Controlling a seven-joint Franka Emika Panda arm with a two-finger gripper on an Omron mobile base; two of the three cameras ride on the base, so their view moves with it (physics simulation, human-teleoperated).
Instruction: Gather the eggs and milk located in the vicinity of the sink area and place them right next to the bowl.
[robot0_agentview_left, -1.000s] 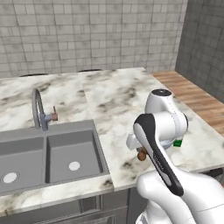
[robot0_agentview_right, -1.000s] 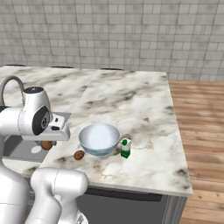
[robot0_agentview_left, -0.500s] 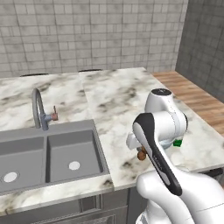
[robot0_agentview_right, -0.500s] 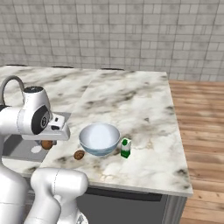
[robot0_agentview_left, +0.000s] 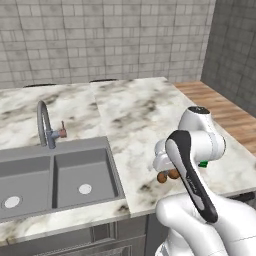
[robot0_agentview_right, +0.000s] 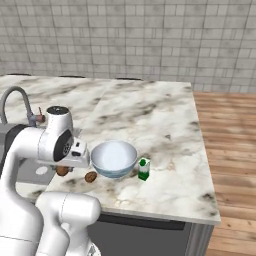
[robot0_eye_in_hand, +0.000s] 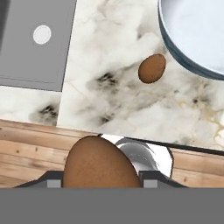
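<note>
Right base view, from large to small: marble counter (robot0_agentview_right: 150, 120), then sink (robot0_agentview_right: 37, 172) at 9 o'clock of the bowl (robot0_agentview_right: 114, 158), then milk (robot0_agentview_right: 144, 169) standing upright just beside the bowl at 3 o'clock, then one loose egg (robot0_agentview_right: 90, 176) lying on the counter close to the bowl at 8 o'clock.

In hand view: gripper (robot0_eye_in_hand: 99, 177) closed narrowly around a second brown egg (robot0_eye_in_hand: 97, 159), held between the two tips. Loose egg (robot0_eye_in_hand: 152, 68) at 1 o'clock from it, bowl rim (robot0_eye_in_hand: 183, 57) further toward 2 o'clock, sink basin (robot0_eye_in_hand: 30, 52) at 11 o'clock.

To do the step well: carry the held egg toward 1 o'clock, lower until nearly touching the marble, then release softly, as likely to roll. Aim for the bare patch near the loose egg, without knocking it or the bowl wall.

Edges: seemingly hovering near the front counter edge (robot0_eye_in_hand: 131, 140), wooden floor visible beyond, so better not to release here. Also sink rim close at 11 o'clock. Open room: wide bare marble behind the bowl at 12 o'clock in right base view.
</note>
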